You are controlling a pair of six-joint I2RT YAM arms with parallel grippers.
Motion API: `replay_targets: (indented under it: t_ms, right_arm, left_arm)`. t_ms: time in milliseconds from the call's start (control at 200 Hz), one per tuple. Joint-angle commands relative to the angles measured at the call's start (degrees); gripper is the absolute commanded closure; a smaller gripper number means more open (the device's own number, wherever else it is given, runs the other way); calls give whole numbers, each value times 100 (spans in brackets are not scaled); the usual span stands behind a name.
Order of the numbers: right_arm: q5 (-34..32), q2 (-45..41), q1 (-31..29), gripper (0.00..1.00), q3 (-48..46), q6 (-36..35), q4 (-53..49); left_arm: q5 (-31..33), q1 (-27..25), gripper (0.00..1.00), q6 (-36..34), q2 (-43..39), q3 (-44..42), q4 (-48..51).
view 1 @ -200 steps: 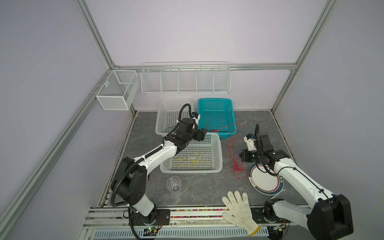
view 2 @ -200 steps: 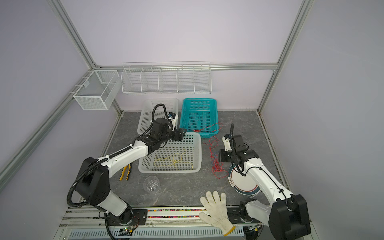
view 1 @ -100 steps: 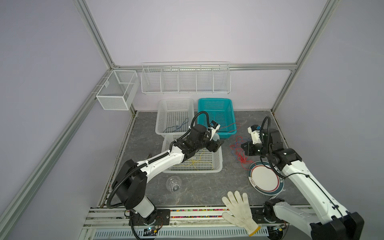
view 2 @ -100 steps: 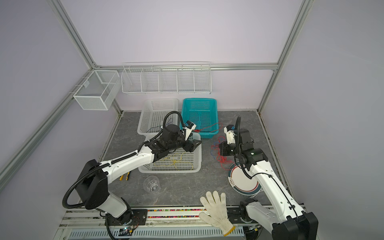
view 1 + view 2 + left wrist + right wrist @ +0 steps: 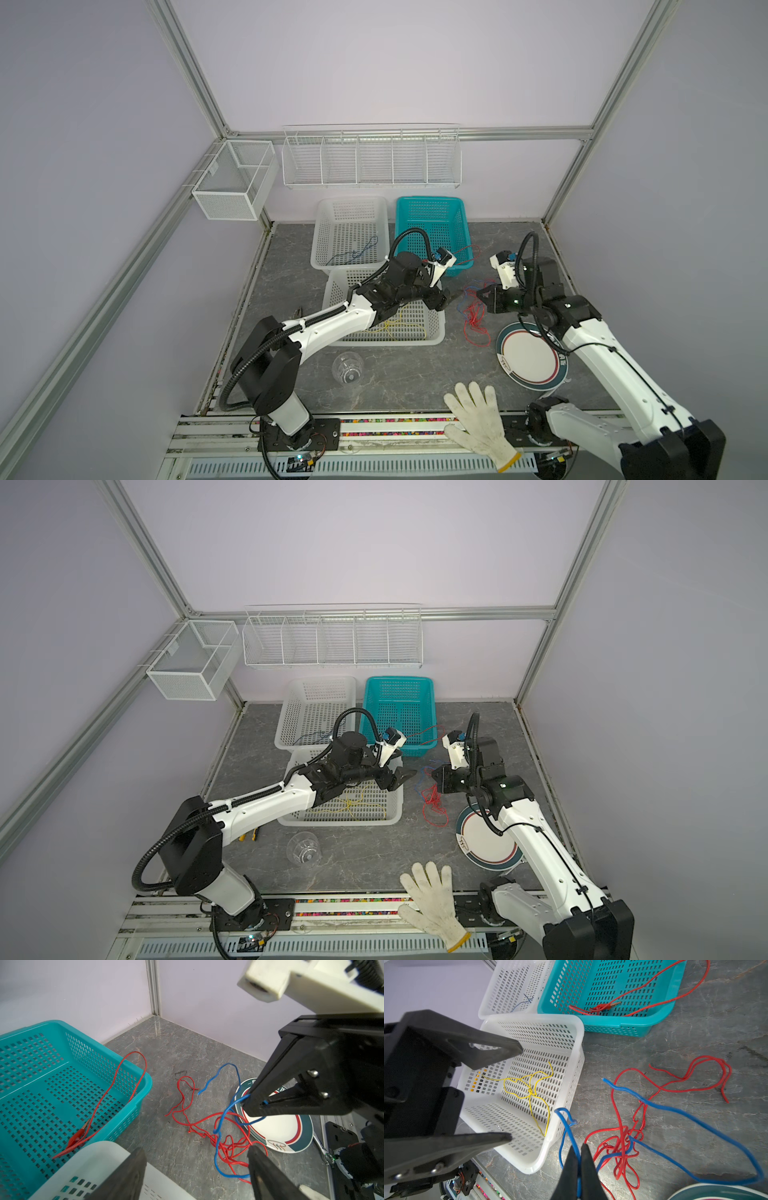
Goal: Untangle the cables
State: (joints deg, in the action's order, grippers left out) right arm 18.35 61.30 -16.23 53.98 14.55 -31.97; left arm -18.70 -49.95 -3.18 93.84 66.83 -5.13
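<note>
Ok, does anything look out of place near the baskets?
Yes: the thin red clip-ended cable lies only partly in the teal plastic basket, one loop hanging out over its rim. Nearby, the right gripper pinches a thin blue cable in its jaws.

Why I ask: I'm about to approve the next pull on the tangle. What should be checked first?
1. Right gripper shut on blue cable: ok.
2. Left gripper open and empty: ok.
3. Blue cable free of red cable: not ok, they are knotted together.
4. Blue cable clear of plate: cannot tell.
5. Red clip cable in teal basket separate from those two: ok, as far as the views show.
</note>
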Motion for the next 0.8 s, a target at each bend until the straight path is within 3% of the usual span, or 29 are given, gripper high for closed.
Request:
replay_targets:
  t_ms: [0, 130, 290, 485, 625, 690, 795]
  right_arm:
    - [317, 14, -21, 93, 43, -110, 275]
    - [436, 40, -25, 93, 29, -66, 387]
    - [641, 40, -24, 93, 21, -57, 504]
    - [634, 23, -26, 93, 15, -60, 533]
    - [630, 74, -25, 93, -7, -7, 626]
    - [563, 110, -24, 91, 8, 9, 641]
    - [164, 113, -26, 75, 29, 13, 508]
  left_arm:
    - [-263, -67, 23, -94, 164, 230, -83]
    - [-328, -176, 25, -102, 335, 370, -95]
    - [-306, -242, 39, -34, 565, 552, -115]
    - [-418, -260, 69, 109, 703, 608, -259]
    - [-547, -269, 100, 195, 724, 620, -353]
    - [-521, -270, 100, 229, 729, 615, -367]
    - [-271, -271, 100, 328, 729, 626, -339]
